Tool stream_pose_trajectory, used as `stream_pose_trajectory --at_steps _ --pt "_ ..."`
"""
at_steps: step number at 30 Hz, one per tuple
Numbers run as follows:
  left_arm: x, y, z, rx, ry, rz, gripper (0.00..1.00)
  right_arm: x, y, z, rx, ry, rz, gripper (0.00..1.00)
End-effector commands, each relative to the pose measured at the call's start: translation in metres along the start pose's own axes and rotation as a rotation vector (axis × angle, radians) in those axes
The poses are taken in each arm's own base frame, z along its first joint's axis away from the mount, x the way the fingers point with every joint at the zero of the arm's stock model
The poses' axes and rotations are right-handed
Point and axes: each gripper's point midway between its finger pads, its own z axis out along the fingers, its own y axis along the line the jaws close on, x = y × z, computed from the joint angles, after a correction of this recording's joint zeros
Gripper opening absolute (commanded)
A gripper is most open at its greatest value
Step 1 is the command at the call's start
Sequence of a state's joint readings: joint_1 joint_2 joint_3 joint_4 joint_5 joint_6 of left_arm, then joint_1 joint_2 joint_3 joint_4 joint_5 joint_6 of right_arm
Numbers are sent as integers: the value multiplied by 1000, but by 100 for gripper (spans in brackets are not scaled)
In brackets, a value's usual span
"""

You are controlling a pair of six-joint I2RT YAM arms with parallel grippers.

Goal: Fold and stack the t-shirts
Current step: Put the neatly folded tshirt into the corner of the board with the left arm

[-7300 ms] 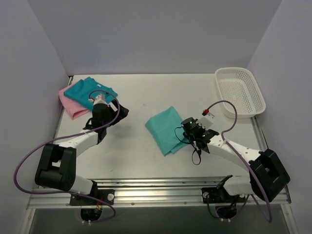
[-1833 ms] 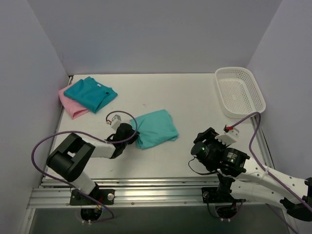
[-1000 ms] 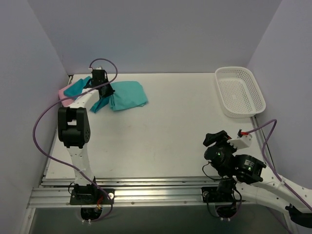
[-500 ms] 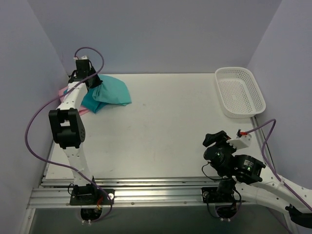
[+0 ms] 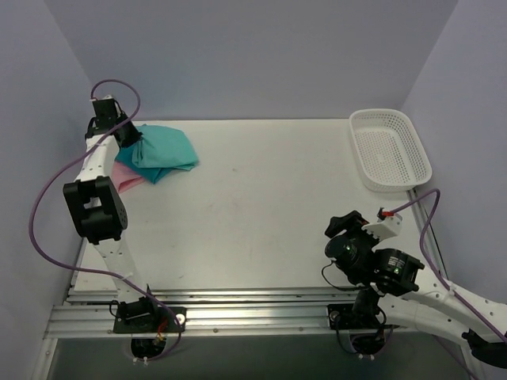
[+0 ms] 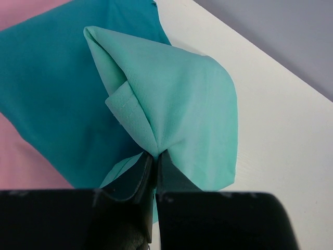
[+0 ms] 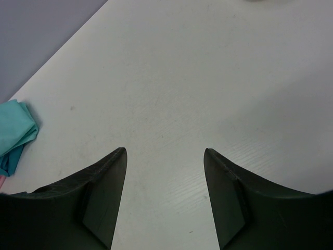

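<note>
- The left claw (image 6: 155,156) is pinched tight on a gathered fold of the sea-green tee (image 6: 182,104). The cloth puckers into a peak right at the fingertips.
- The sea-green tee hangs and drapes from that pinch over the teal-blue tee (image 6: 47,94), which itself lies on the pink tee (image 6: 26,166). All three sit at the far-left corner of the counter (image 5: 261,198).
- From above, the sea-green tee (image 5: 162,146) covers most of the pile, with a strip of pink (image 5: 127,176) showing at the near-left edge.
- The right claw (image 7: 165,152) is spread apart with nothing between its fingers. It hovers over bare counter near the arm's base, well away from the pile and the basket (image 5: 380,112).
- I judge this cloth light, limp and not slippery. It sags wherever it is unsupported, so a single pinch lets the folded layers slump and skew.
- Nothing here can break; the risk is only an undone fold or a dragged layer beneath.
- The best hold looks to be at a folded edge or corner, catching every layer together and not one ply.
- To set it down neatly, I would lower it so the free end lands first, and part the fingers only when the cloth lies flat on the stack.
</note>
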State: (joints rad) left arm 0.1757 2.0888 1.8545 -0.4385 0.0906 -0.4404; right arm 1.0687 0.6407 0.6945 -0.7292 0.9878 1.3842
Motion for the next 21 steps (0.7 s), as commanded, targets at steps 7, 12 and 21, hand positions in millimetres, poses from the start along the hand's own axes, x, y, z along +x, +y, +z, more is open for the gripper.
stream_pose_trajectory --at_steps 7,12,21 --pt "-76 16 -47 78 -159 -80 2 0 1 6 29 -47 -78 56" --pt "-71 49 -35 38 -146 -116 2 2 2 7 37 -44 -94 56" --pt "-23 140 12 -135 15 -316 74 7 4 9 50 -37 -122 58"
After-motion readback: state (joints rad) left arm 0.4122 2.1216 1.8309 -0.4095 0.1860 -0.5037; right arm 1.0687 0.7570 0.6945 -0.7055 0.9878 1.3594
